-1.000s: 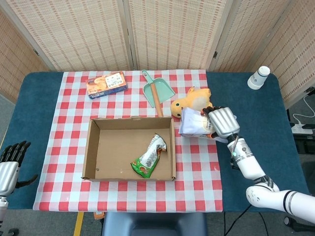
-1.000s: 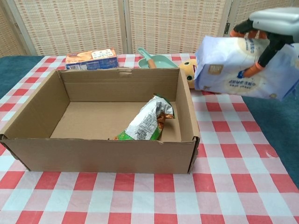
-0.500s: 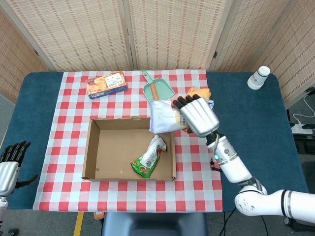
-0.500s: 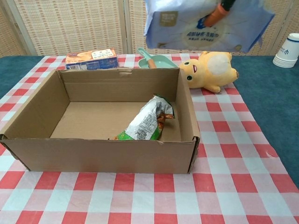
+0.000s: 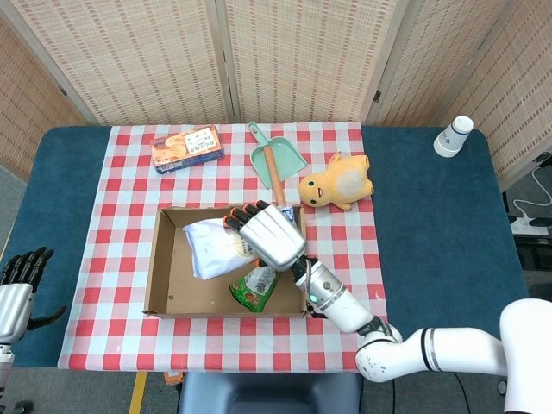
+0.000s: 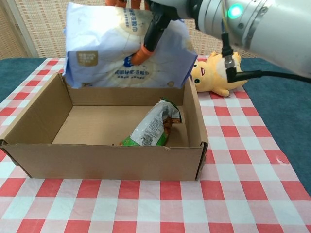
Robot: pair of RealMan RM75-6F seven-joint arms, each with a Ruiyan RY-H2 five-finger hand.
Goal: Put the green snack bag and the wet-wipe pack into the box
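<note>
Over the box (image 6: 192, 116), white-blue wet-wipe pack (image 6: 116, 53), crumpled

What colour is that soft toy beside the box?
Yellow with a paler belly; the soft toy shows best in the head view.

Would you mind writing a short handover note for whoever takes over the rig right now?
Right hand: holds the wet-wipe pack above the open box, not yet released.
Left hand: holds nothing, over the table's left end.
Green snack bag: lies inside the box, toward its right side.
Done: the snack bag is in.
Left: lower the pack into the free left part of the box, let go, and withdraw the right hand.
</note>
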